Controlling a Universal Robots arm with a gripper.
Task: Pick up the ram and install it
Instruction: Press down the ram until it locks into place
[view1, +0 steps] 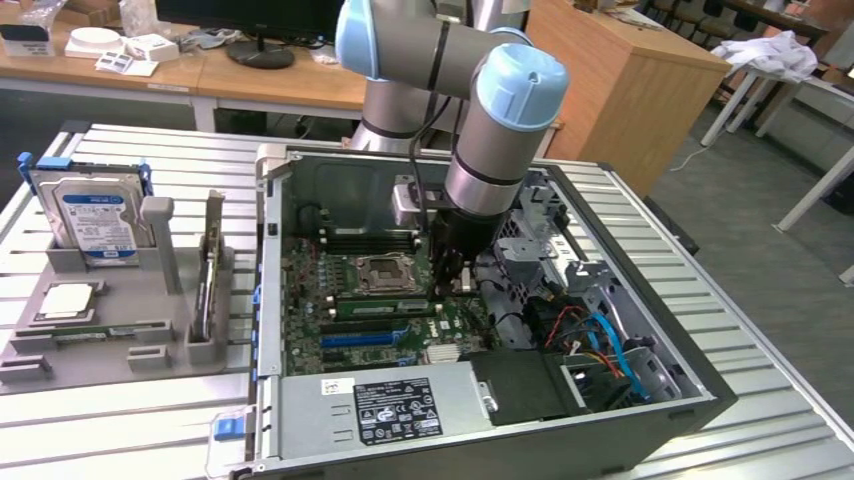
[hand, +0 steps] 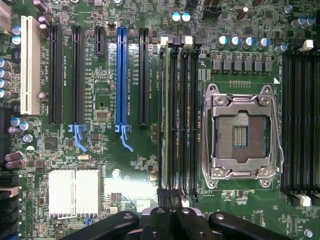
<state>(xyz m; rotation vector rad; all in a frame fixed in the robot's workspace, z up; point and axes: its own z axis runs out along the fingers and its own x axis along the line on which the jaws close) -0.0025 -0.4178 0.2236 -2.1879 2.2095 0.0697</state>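
A ram (hand: 163, 115) stands edge-up in the outermost of the black memory slots (hand: 180, 115) beside the CPU socket (hand: 243, 131). In the exterior view this green ram (view1: 380, 306) lies across the motherboard just below the socket. My gripper (view1: 451, 283) hangs inside the open case over the slots' end on the exterior view's right. Its black fingers (hand: 161, 222) are shut together just past the slot ends, and I see nothing between them. I cannot tell if they touch the board or the stick.
The PC case (view1: 694, 390) lies open on a slatted metal table. A grey holder (view1: 94, 350) on the exterior view's left carries a hard drive (view1: 94, 215), a CPU chip (view1: 74, 300) and another green stick (view1: 94, 328). Cables (view1: 601, 340) and the power supply (view1: 387, 405) crowd the case.
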